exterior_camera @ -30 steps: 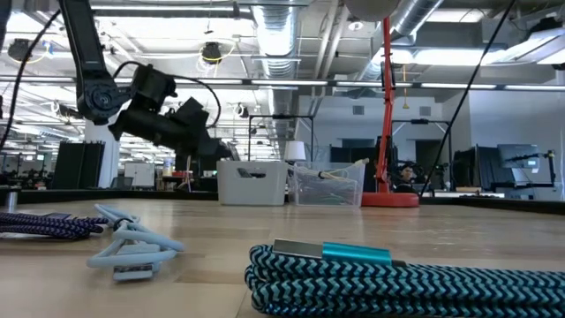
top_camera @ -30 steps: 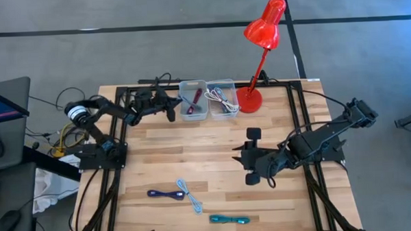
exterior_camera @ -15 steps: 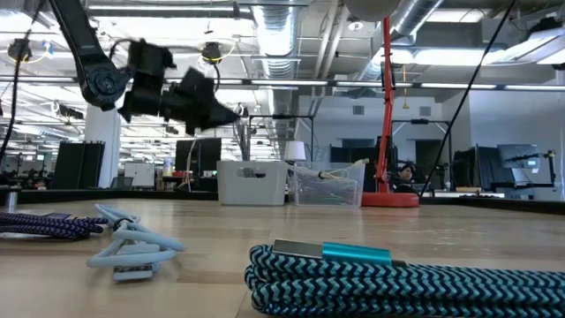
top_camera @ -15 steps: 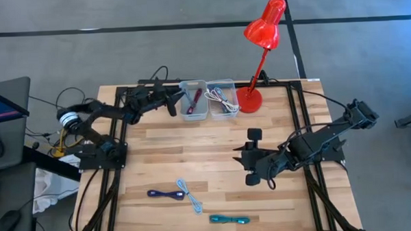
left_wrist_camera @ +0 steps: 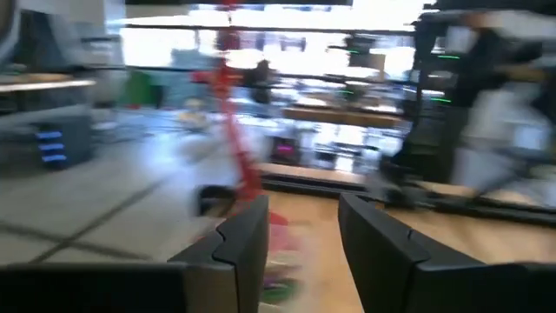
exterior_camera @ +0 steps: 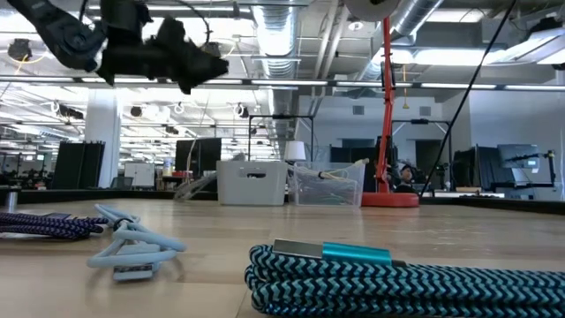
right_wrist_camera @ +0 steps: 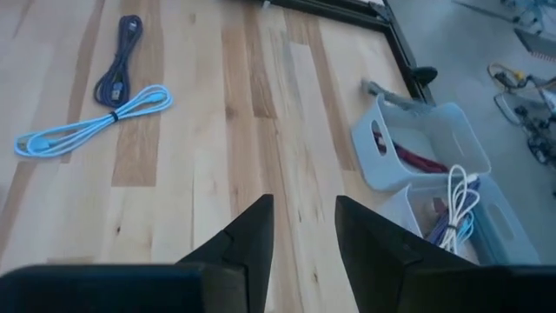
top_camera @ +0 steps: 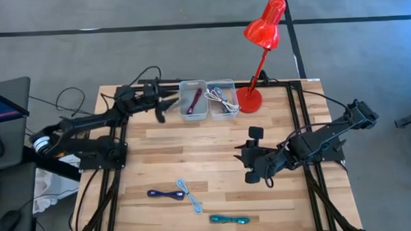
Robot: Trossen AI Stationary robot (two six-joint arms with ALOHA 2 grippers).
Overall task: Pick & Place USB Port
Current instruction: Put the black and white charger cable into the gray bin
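With both pincers spread and empty, left pincer (top_camera: 165, 103) by the bins, I would lower the right pincer (top_camera: 250, 155) squarely (slowly) onto the light-blue cable (top_camera: 189, 195) on the surface (top_camera: 213, 132).

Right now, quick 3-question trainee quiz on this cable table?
1. True or false: the left pincer holds a cable.
2. How many cables lie loose on the table, outside the bins? A) two B) three C) five
3. Fill in: the bin holding the dark red cable is the ____ one of the pair, seen from above.

Key:
1. False: open and empty, beside the left bin.
2. B: purple cable, light blue cable, teal cable.
3. Left; the right bin holds other cables. The right pincer waits open mid-table.
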